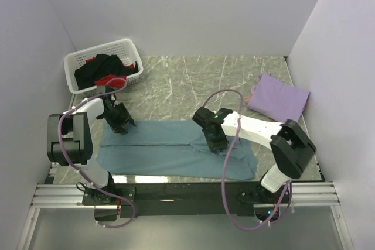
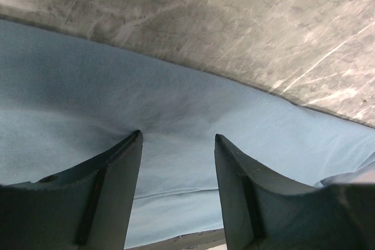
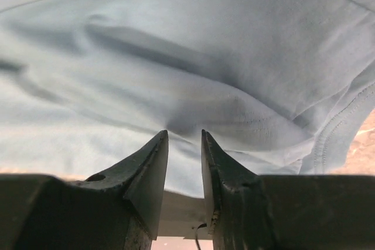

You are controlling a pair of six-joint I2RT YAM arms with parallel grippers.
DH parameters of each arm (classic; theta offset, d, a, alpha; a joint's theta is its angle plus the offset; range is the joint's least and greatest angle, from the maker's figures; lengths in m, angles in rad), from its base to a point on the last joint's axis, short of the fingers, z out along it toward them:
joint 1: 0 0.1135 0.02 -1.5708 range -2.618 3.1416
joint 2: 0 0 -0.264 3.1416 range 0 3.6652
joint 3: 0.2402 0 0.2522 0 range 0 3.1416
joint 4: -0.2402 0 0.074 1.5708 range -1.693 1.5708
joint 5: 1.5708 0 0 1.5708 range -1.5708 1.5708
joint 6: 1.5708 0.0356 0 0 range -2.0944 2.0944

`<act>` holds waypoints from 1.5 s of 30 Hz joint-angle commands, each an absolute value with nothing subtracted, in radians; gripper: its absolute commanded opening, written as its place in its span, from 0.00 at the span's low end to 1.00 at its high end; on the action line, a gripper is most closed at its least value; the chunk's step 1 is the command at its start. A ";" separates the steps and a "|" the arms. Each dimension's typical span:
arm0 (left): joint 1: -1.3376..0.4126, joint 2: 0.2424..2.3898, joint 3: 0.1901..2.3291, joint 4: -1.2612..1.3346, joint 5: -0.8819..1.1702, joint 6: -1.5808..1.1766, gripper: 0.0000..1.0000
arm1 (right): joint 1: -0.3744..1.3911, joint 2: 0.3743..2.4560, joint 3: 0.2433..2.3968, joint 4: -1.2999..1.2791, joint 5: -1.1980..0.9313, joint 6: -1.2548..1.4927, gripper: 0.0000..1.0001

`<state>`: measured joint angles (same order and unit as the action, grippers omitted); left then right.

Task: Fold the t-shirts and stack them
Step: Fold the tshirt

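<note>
Top external: one teal shirt (image 1: 158,147) lies in a long band on the near part of the surface (image 1: 176,86). One purple shirt (image 1: 278,98) lies folded at the far right, well apart from it. One basket (image 1: 96,49) stands at the far left corner and holds one black shirt (image 1: 102,68) and one red shirt (image 1: 110,80). Shirts counted: four.

Left claw (image 1: 121,122) is at the teal shirt's far left edge. In the left wrist view its fingers (image 2: 117,174) stand apart, tips on flat cloth.

Right claw (image 1: 215,143) is on the band's right part, and its arm crosses that part. In the right wrist view its fingers (image 3: 149,174) are nearly together at a raised crease; cannot tell whether cloth is pinched.
</note>
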<state>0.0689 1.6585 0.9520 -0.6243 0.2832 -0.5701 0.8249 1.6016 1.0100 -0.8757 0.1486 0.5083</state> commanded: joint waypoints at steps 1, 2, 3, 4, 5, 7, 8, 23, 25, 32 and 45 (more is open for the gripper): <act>0.069 1.625 0.927 -0.611 0.296 -0.574 0.59 | 0.844 1.488 1.037 -0.862 0.122 0.502 0.36; 0.069 1.624 0.923 -0.607 0.299 -0.575 0.58 | 0.847 1.476 1.032 -0.853 0.108 0.493 0.36; 0.069 1.623 0.919 -0.606 0.299 -0.575 0.58 | 0.851 1.474 1.023 -0.839 0.094 0.486 0.35; 0.069 1.623 0.914 -0.606 0.301 -0.577 0.59 | 0.853 1.470 1.017 -0.830 0.084 0.479 0.34; 0.071 1.623 0.911 -0.604 0.304 -0.577 0.58 | 0.854 1.473 1.014 -0.825 0.063 0.473 0.34; 0.071 1.617 0.905 -0.606 0.304 -0.575 0.58 | 0.859 1.479 1.008 -0.810 0.046 0.457 0.33; 0.069 1.615 0.905 -0.606 0.302 -0.575 0.58 | 0.859 1.492 1.006 -0.807 0.029 0.453 0.32; 0.069 1.605 0.884 -0.607 0.296 -0.574 0.59 | 0.864 1.598 0.954 -0.765 0.026 0.430 0.30; 0.069 1.609 0.882 -0.607 0.296 -0.574 0.59 | 0.864 1.601 0.950 -0.758 0.025 0.431 0.30; 0.069 1.612 0.885 -0.609 0.291 -0.569 0.59 | 0.864 1.634 0.931 -0.742 0.041 0.433 0.34; 0.071 1.615 0.890 -0.617 0.293 -0.558 0.59 | 0.848 1.615 0.908 -0.730 0.092 0.472 0.29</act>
